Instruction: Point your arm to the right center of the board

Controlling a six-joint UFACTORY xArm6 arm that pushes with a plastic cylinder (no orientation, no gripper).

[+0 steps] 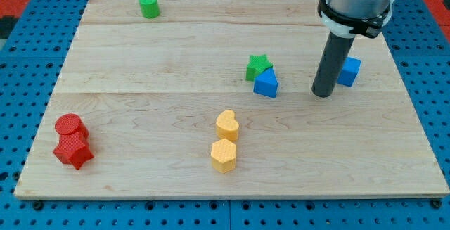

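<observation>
My tip [322, 93] rests on the wooden board [176, 47] right of centre, at mid height. A blue cube [349, 71] sits just to its right and slightly above, partly hidden by the rod. A blue triangular block [266, 84] lies to the tip's left, touching a green star block [257, 66] above it. The tip touches none of them that I can see.
A green cylinder [149, 5] stands at the view's top left. A yellow heart block [227, 125] and a yellow hexagon block [223, 155] sit at bottom centre. A red cylinder [69, 126] and a red star block [74, 150] sit at bottom left.
</observation>
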